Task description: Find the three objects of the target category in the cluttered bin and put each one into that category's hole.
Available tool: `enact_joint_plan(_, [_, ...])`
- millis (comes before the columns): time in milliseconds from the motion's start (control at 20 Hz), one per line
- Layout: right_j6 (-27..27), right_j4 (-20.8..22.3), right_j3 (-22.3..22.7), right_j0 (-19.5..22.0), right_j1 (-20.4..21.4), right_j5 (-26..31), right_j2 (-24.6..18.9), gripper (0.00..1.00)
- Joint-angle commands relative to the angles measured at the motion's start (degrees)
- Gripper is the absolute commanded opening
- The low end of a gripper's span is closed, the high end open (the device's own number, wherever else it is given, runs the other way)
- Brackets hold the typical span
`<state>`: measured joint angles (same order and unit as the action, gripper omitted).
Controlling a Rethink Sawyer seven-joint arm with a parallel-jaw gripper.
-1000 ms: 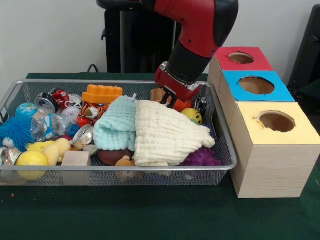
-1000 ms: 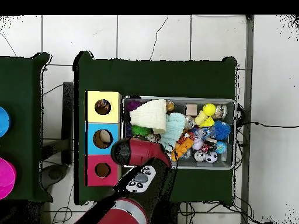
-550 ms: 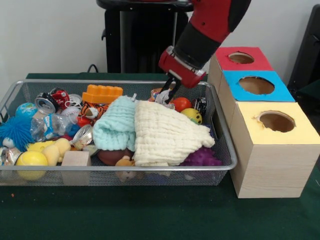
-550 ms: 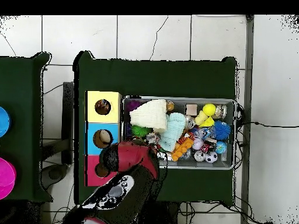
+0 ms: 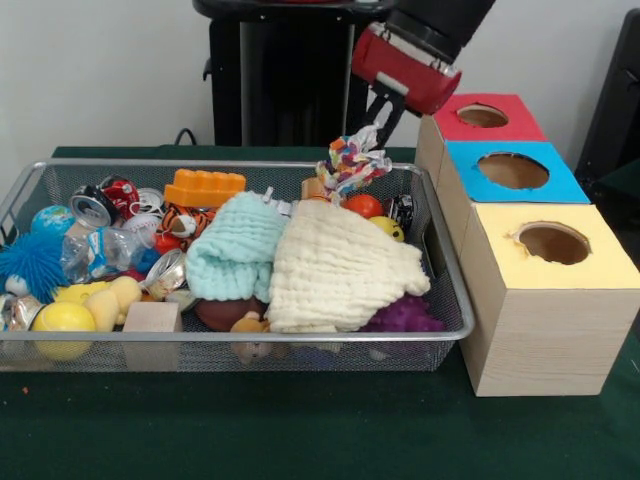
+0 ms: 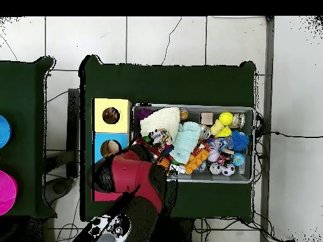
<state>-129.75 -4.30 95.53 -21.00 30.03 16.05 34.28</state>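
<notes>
My gripper [image 5: 380, 125] hangs above the far right end of the wire bin [image 5: 230, 337], shut on a multicoloured crumpled wrapper that dangles clear of the clutter. In the overhead view the wrapper shows just past the red arm [image 6: 129, 179], which hides the gripper itself. Three boxes with round holes stand beside the bin: red [image 5: 485, 117], blue [image 5: 512, 170] and yellow [image 5: 552, 243]. The gripper is close to the red box's near corner.
A cream cloth [image 5: 335, 265] and a mint cloth [image 5: 232, 247] cover the bin's middle. Around them lie an orange block [image 5: 204, 186], crushed cans [image 5: 95, 205], a blue spiky ball [image 5: 30, 262], a yellow ball [image 5: 62, 320], a wooden cube [image 5: 152, 318] and a purple spiky ball [image 5: 405, 315].
The gripper has risen out of the bin and moved toward the boxes, lifting the wrapper out from behind the cream cloth.
</notes>
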Motion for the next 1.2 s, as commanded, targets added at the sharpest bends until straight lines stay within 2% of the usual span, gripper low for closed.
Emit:
enact_joint_plan(50, [-1.0,2.9,10.6,11.8,12.1,-9.4,-17.6,0.00])
enact_joint_plan(200, [-0.1,3.7,14.6,17.9,16.6,-11.0,-26.2,0.00])
enact_joint_plan(500, [0.3,4.2,18.2,24.2,21.8,-9.1,-35.7,0.00])
enact_joint_plan(650, [1.0,4.0,20.3,28.9,23.8,-8.2,-42.8,0.00])
enact_joint_plan(750, [1.1,3.9,20.9,30.8,24.3,-7.6,-46.0,0.00])
enact_joint_plan(850, [0.9,3.7,20.1,30.7,24.3,-6.4,-46.5,0.00])
enact_joint_plan(1200, [-0.8,2.8,12.2,24.2,20.8,0.4,-40.3,0.00])
